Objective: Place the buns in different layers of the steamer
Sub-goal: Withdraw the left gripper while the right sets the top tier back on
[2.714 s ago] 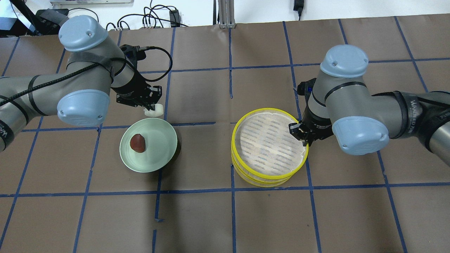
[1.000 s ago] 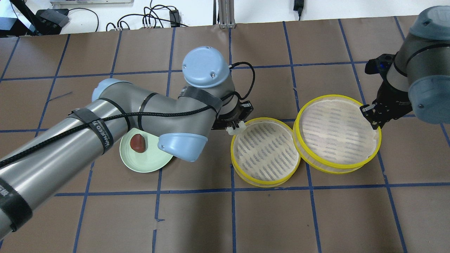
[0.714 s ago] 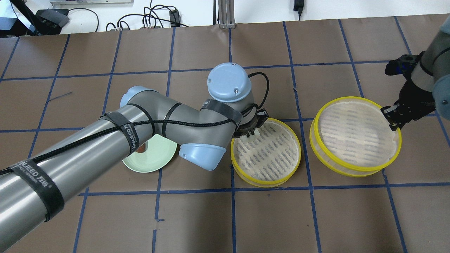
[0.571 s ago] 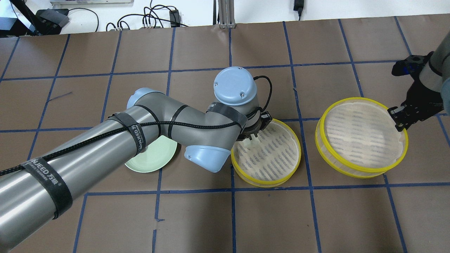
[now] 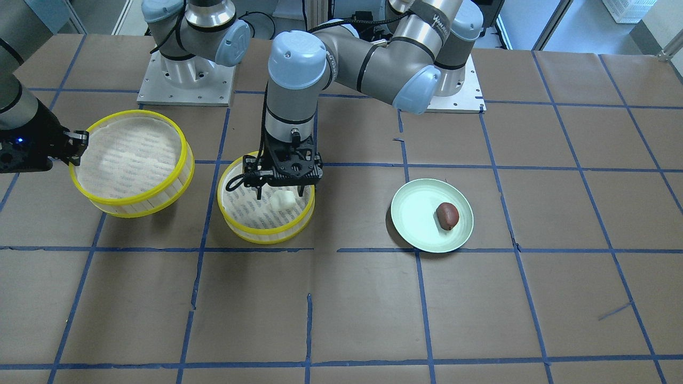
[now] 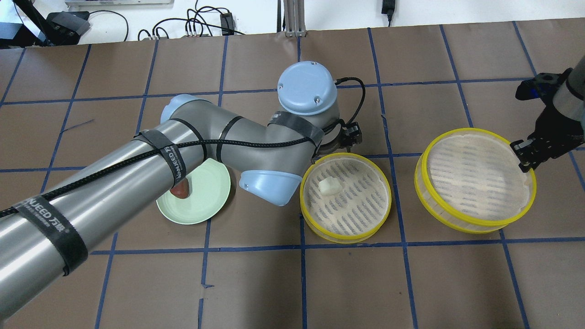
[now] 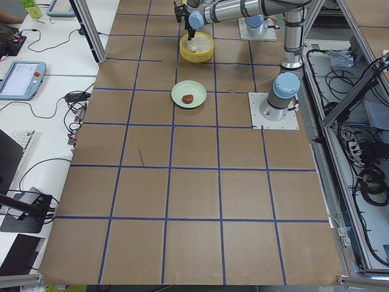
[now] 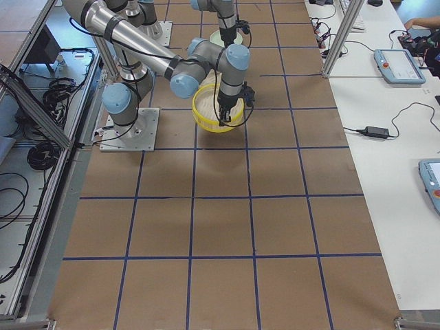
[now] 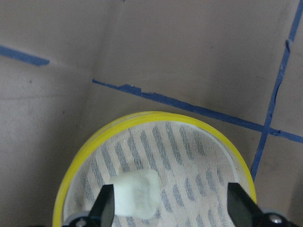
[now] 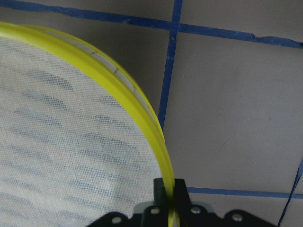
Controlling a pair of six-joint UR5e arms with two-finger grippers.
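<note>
Two round layers stand apart from each other. The first layer [image 6: 346,238] sits flat on the tabletop [image 5: 363,304], and its yellow rim is free all around. Inside it the white bun [image 6: 329,185] lies on the white perforated liner, a little toward the robot's left of the centre, with bare liner on every side of it. The left tool [image 5: 280,191] hangs over this layer, above the bun, with its jaws wide and holding nothing. In the left wrist view one finger [image 9: 105,210] shows just beside the bun and the other stands well apart from it, close to the rim. On the robot's right of the first layer is the second layer [image 6: 475,223]. It is tilted, so its pale slatted wall shows on the side toward the first layer, and a strip of bare tabletop separates the two rims. The right tool [image 10: 170,188] is closed narrow on the rim of the second layer, at the edge farthest from the first layer, with one finger inside the rim and one outside. I cannot tell if the low edge of this layer touches the tabletop. On the robot's left of the first layer, well apart, the green plate [image 5: 416,213] carries the brown bun [image 5: 447,215], a little off its centre. Much bare tabletop lies on the operators' side of the first layer, crossed only by blue tape lines [image 5: 308,330].
</note>
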